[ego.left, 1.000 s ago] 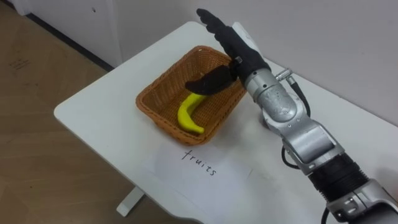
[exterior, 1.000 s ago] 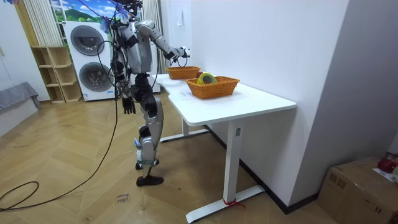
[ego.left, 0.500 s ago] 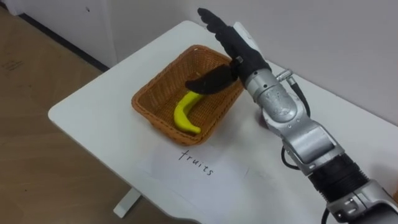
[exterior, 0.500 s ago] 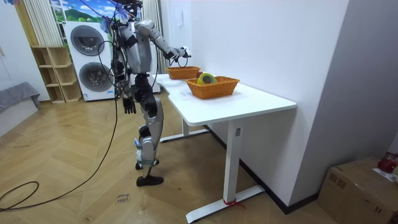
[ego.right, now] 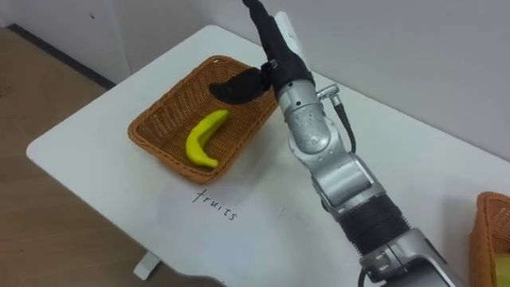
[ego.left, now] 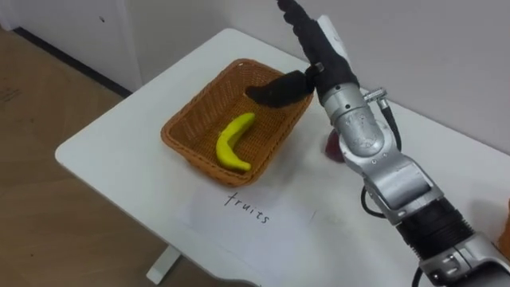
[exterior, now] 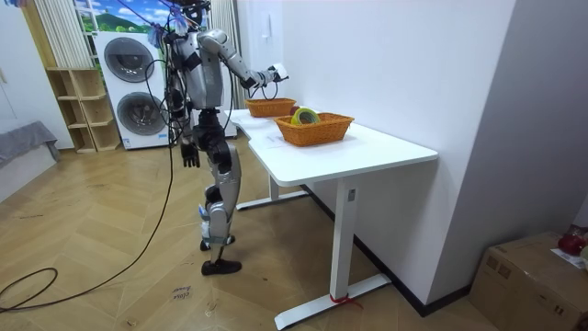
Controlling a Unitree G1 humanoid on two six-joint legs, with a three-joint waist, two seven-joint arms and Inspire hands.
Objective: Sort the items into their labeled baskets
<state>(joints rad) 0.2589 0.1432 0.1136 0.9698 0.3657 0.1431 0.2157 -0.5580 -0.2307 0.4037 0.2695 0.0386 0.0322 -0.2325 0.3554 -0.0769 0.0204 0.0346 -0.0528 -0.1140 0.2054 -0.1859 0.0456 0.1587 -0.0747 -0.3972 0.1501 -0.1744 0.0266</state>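
A yellow banana (ego.left: 233,143) lies in the brown wicker fruit basket (ego.left: 179,143) near the table's far left corner. My right hand (ego.left: 319,48) hovers open over the basket's far right rim, fingers straight and pointing away, thumb stretched out above the basket, holding nothing. A small red fruit (ego.left: 331,148) peeks out from behind my right forearm, on the table beside the basket. In the room view my left hand (exterior: 190,154) hangs by my hip, fingers relaxed. A second wicker basket (exterior: 314,129) holds a green and yellow tape roll (exterior: 304,116).
A sheet of paper (ego.left: 263,219) with a handwritten label lies in front of the fruit basket. The white table (ego.left: 119,139) stands against a white wall, and I stand at its long side. The second basket's rim (ego.right: 490,231) shows at the lower right.
My right hand has lifted up and back from the banana, its fingers now pointing more upward. The banana stays in the basket. The camera has shifted a little.
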